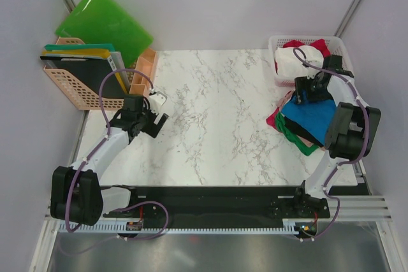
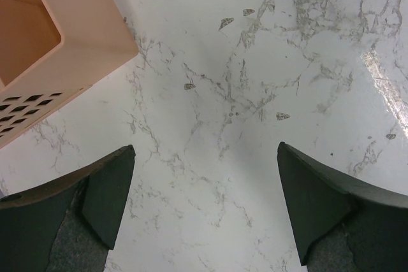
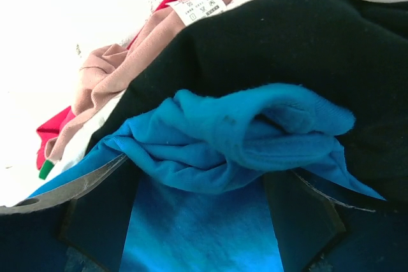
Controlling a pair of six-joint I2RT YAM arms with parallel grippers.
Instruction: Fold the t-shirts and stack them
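Reaching into the stack of t-shirts [image 1: 292, 130] at the right edge of the table [image 1: 217, 106], just near of the white basket [image 1: 278, 46]. Going for the blue t-shirt [image 3: 255, 132] on top, draped over the black t-shirt [image 3: 287, 49], with pink, red and white cloth peeking out at the left. Worth closing only on that raised blue ridge and not on the black layer beneath, or risk hauling up the whole stack. Better to pinch near a hem or shoulder, lift straight, then carry left onto bare table for spreading. Well under way, judging by the shirts already laid flat in a stack.

Over to the right tool [image 3: 207, 176]: spread wide, straddling the blue fold, showing no firm bite. Then the right arm [image 1: 347, 128]: folded up tall at the elbow, wrist tipped down over the stack. Across to the left tool [image 2: 205, 151]: gaping fully, holding nothing, hovering over bare table beside the peach rack [image 2: 76, 30]. And the left arm [image 1: 102, 148]: stretched far, leaning inward.
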